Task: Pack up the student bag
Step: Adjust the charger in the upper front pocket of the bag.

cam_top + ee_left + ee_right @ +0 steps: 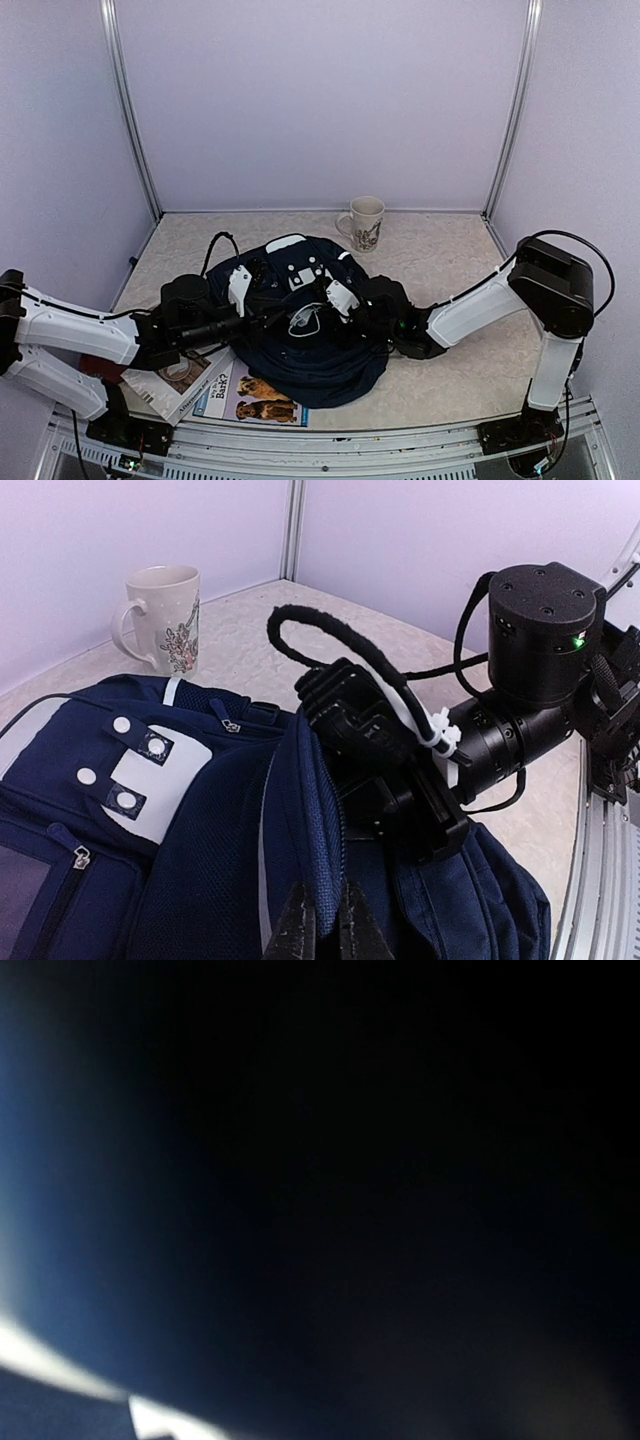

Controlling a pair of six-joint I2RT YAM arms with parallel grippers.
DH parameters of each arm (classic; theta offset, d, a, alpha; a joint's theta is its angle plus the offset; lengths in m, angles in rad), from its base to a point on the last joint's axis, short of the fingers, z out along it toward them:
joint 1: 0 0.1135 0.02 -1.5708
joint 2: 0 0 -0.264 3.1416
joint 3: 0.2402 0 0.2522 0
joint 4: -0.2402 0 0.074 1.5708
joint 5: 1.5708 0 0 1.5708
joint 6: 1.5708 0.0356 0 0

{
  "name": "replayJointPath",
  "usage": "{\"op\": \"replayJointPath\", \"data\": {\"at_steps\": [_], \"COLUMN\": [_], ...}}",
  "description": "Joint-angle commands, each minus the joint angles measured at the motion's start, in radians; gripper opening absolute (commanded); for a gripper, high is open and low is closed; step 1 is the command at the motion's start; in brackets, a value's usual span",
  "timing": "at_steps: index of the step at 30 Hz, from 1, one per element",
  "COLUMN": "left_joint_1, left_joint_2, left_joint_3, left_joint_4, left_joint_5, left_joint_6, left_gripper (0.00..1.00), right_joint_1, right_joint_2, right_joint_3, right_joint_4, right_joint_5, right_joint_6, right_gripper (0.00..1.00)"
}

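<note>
Left wrist view: left gripper clamps the rim of the backpack lying on the table; lifting it steadily would give the right gripper, clenched and seemingly buried inside, room.

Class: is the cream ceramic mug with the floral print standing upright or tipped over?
Upright. The cream floral-print mug stands on its base with its rim facing up and its handle out to one side, as the top and left wrist views show.
</note>
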Motion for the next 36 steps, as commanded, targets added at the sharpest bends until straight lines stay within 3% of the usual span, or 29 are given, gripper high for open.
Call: {"op": "replayJointPath", "data": {"at_steps": [1,5,9,15,25,36], "left_joint_1": [-0.013,-0.013,-0.011,0.007,0.016,-0.009], "left_joint_2": [0.024,0.069,0.14,0.204,0.221,0.199], "left_joint_3": [0.009,0.014,0.042,0.046,0.034,0.031], "left_joint_4": [0.044,0.091,0.135,0.166,0.153,0.143], "left_joint_5": [0.039,-0.025,-0.035,-0.033,-0.063,-0.109], "left_joint_6": [-0.026,0.015,0.012,-0.009,-0.012,0.034], "left_gripper": [0.0,0.0,0.0,0.0,0.0,0.0], "right_joint_1": [-0.036,-0.104,-0.14,-0.135,-0.134,-0.134], "right_joint_2": [0.022,0.047,0.071,-0.05,-0.187,-0.344], "right_joint_3": [0.036,0.078,0.112,0.035,-0.054,-0.16], "right_joint_4": [0.025,0.033,0.006,-0.042,-0.085,-0.119], "right_joint_5": [0.028,-0.129,-0.148,-0.235,-0.312,-0.454], "right_joint_6": [0.01,-0.007,-0.024,0.017,0.062,0.193], "right_gripper": [0.0,0.0,0.02,0.2,0.34,0.39]}}
